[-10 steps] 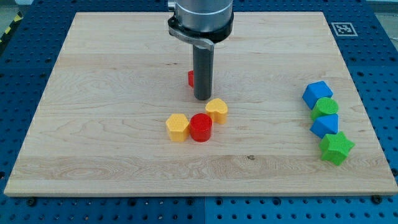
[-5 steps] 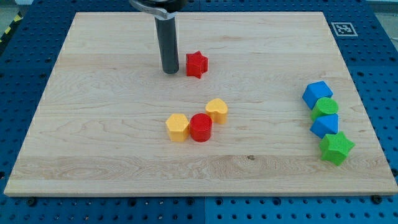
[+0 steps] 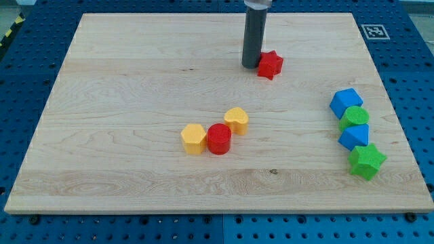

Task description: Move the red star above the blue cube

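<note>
The red star (image 3: 270,64) lies in the upper middle-right of the wooden board (image 3: 122,88). My tip (image 3: 251,66) stands right against the star's left side, touching it. The blue cube (image 3: 346,102) sits at the view's right, at the top of a column of blocks, to the right of and below the star. A wide stretch of board separates the star from the blue cube.
Below the blue cube in the column are a green cylinder (image 3: 354,117), a second blue block (image 3: 354,137) and a green star (image 3: 367,162). In the board's middle lie a yellow hexagonal block (image 3: 194,138), a red cylinder (image 3: 219,138) and a yellow heart-shaped block (image 3: 236,120).
My tip has moved to the view's right and slightly up, pushing the red star to the right, toward the column of blocks. The other blocks have not moved.
</note>
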{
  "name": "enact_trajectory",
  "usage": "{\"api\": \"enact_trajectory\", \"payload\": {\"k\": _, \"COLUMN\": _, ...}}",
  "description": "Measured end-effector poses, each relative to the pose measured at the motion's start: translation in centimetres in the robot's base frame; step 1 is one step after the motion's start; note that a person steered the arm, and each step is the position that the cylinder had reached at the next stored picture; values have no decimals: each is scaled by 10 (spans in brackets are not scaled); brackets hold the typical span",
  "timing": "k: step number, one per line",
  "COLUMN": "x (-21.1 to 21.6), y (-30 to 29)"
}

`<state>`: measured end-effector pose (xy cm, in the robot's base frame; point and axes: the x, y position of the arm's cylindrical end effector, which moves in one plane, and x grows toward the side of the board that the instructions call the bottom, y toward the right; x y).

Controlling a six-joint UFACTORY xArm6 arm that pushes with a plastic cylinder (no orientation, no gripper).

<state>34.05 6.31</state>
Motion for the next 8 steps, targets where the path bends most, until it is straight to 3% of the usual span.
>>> {"api": "enact_trajectory", "payload": {"k": 2, "x": 8, "y": 53}}
{"api": "enact_trajectory", "payload": {"k": 8, "x": 58, "y": 62}}
